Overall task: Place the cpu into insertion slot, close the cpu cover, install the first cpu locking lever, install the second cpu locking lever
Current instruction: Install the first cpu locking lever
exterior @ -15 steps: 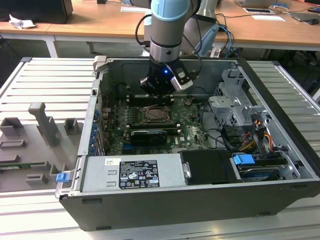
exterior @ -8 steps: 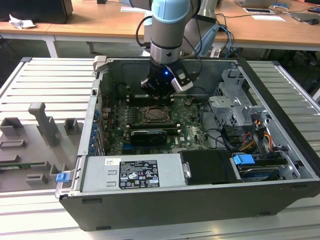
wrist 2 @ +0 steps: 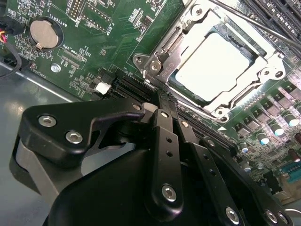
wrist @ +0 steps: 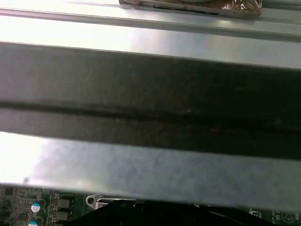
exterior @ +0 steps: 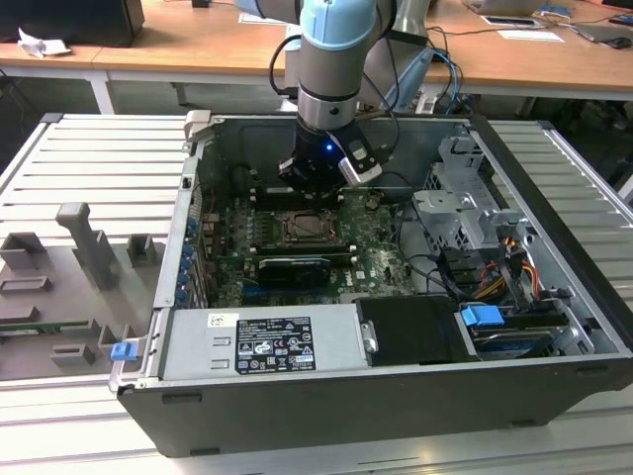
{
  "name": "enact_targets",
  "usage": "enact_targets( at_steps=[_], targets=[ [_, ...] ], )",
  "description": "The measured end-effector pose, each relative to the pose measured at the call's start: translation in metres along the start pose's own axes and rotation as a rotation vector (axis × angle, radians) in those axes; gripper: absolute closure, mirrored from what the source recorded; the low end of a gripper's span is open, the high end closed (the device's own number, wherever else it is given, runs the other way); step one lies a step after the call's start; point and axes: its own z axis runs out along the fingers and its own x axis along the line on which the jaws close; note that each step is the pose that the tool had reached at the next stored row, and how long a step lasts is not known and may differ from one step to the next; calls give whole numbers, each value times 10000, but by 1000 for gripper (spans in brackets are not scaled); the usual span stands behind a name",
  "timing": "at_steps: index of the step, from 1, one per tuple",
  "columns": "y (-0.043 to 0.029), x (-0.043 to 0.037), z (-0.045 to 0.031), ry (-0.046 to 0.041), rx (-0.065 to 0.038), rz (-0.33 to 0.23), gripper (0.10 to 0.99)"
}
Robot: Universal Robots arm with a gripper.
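The cpu (wrist 2: 214, 63) shows its pale face in the second wrist view. It lies flat in the insertion slot (exterior: 311, 229) on the green board inside the open computer case. The silvery cpu cover (wrist 2: 162, 52) lies down around it, framing the chip through its square cut-out. A thin metal lever rod (wrist 2: 254, 26) runs along the socket's far side; whether it is latched I cannot tell. My gripper (wrist 2: 164, 101) is shut with nothing between its fingers, tips just off the cover's edge. In the exterior view the gripper (exterior: 318, 188) hangs low over the socket's back side.
A long black card (exterior: 289, 269) sits in front of the socket, with a grey power supply (exterior: 262, 341) nearer still. Drive cage (exterior: 465, 213) and cables crowd the exterior view's right. Memory slots (wrist 2: 277, 14) and a coin battery (wrist 2: 43, 34) flank the socket. Case wall (wrist: 150, 89) is close.
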Motion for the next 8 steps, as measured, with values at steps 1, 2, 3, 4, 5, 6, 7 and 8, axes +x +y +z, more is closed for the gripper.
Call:
enact_targets(
  at_steps=[1,2,3,4,5,6,7,8],
  targets=[
    [-1,-1,1,1,4,0,980],
    [-1,-1,4,1,7,1,980],
    [-1,-2,6,2,8,1,980],
    [-1,-3,8,1,7,1,980],
    [-1,-4,9,-1,5,1,980],
    [-1,-4,10,-1,6,0,980],
    [-2,-4,10,-1,5,0,980],
    [-1,-4,11,-1,5,1,980]
  ],
)
